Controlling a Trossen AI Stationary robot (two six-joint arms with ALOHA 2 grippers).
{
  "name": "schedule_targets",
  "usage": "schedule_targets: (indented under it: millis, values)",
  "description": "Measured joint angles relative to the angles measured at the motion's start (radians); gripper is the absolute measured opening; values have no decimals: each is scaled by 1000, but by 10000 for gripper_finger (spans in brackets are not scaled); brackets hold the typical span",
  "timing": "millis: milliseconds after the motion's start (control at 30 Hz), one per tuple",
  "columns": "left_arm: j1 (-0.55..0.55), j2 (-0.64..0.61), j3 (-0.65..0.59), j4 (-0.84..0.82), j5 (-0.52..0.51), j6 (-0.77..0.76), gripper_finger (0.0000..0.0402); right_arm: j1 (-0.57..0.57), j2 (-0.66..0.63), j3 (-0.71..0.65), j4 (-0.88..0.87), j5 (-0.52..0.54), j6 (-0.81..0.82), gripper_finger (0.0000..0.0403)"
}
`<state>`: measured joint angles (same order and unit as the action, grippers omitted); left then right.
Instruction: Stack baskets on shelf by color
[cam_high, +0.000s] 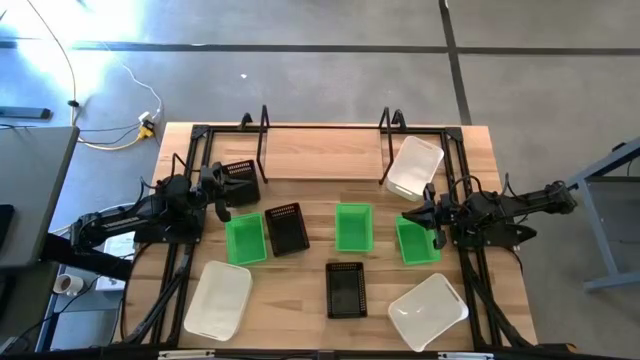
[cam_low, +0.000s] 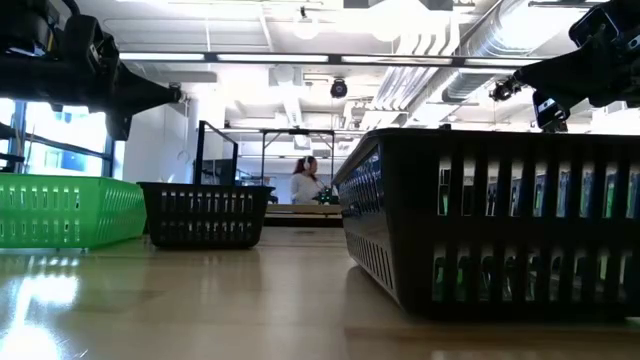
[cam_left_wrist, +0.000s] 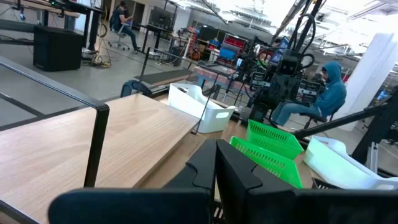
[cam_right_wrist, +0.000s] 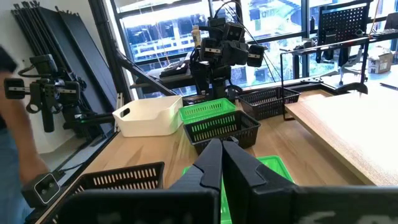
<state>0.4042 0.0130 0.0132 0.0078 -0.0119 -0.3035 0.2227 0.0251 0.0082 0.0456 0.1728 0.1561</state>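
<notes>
Left gripper (cam_high: 222, 195) is clenched on nothing, parked over the left side of the table, pointing inward. Right gripper (cam_high: 422, 217) is likewise pinched closed and empty, on the right side, pointing back at the left one.

Just behind the left gripper's tip: a black basket (cam_high: 241, 183), long axis roughly front-to-back. Just in front of the tip: a green basket (cam_high: 245, 239), long axis front-to-back. Next inward, touching or nearly touching that green one, is a second black basket (cam_high: 287, 228), slightly skewed. Farther toward the front-left corner is a white basket (cam_high: 218, 298), tilted, close to the front edge.

Under the right gripper's tip: a green basket (cam_high: 416, 240), long axis front-to-back. Inward of it sits a third green basket (cam_high: 353, 226), same orientation, a gap between them. Behind the right gripper, a white basket (cam_high: 414, 166) sits diagonally at the right end of the shelf (cam_high: 322, 152); I can't tell if it rests on the shelf or beside it. In front of the right gripper: a third white basket (cam_high: 428, 311), diagonal, near the front-right corner. Between the two front white ones is the third black basket (cam_high: 346, 289), long axis front-to-back.

Count: three green, three black, three white.

The shelf runs along the back edge, long axis across the table; its wooden base is open apart from that right end. The middle strip between the grippers holds baskets, with bare wood in front of the shelf.
</notes>
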Motion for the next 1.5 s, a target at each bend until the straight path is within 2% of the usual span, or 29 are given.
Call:
schedule_targets:
  millis: [967,1233,1500]
  values:
    - [0,0,0,0,0,0,0,0,0,0,2,11,0,0]
    - [0,0,0,0,0,0,0,0,0,0,5,14,236,0]
    - [0,0,0,0,0,0,0,0,0,0,57,46,282,0]
